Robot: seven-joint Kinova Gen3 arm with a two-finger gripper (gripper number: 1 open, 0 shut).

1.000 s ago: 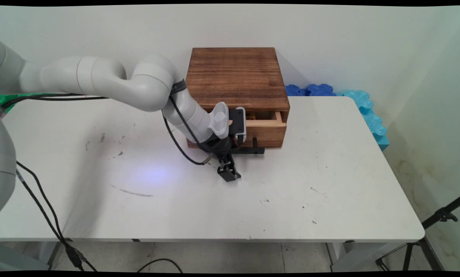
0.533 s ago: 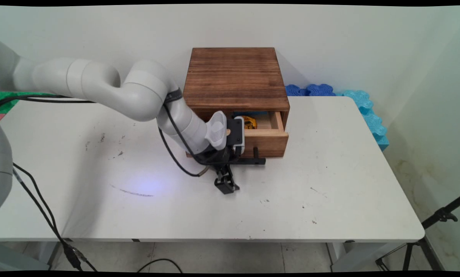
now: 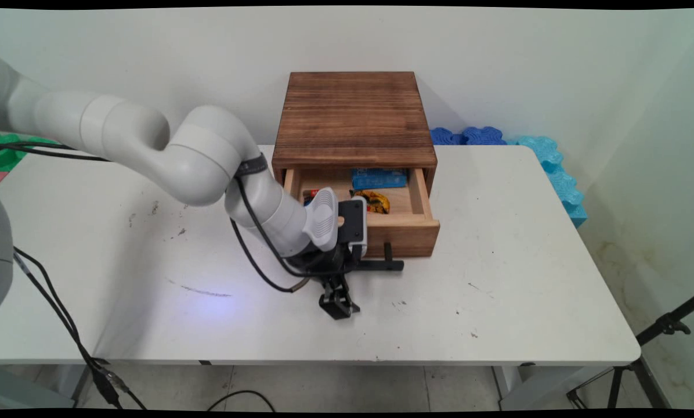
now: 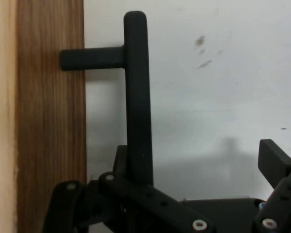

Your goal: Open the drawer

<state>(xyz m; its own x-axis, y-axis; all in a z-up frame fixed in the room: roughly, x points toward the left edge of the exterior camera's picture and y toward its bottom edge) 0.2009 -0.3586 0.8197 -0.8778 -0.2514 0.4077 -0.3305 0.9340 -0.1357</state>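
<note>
Gripper [image 3: 340, 290] is released, one finger [image 4: 276, 162] hooked behind the drawer's [image 3: 408, 232] black handle [image 4: 137, 97].

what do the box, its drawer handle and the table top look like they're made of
The box looks like dark-stained wood, with clear grain lines; its drawer has paler, unstained-looking sides. The handle is a matte black bar, metal or plastic, I can't tell which. The table has a smooth white top, probably laminate, scuffed and marked.
</note>
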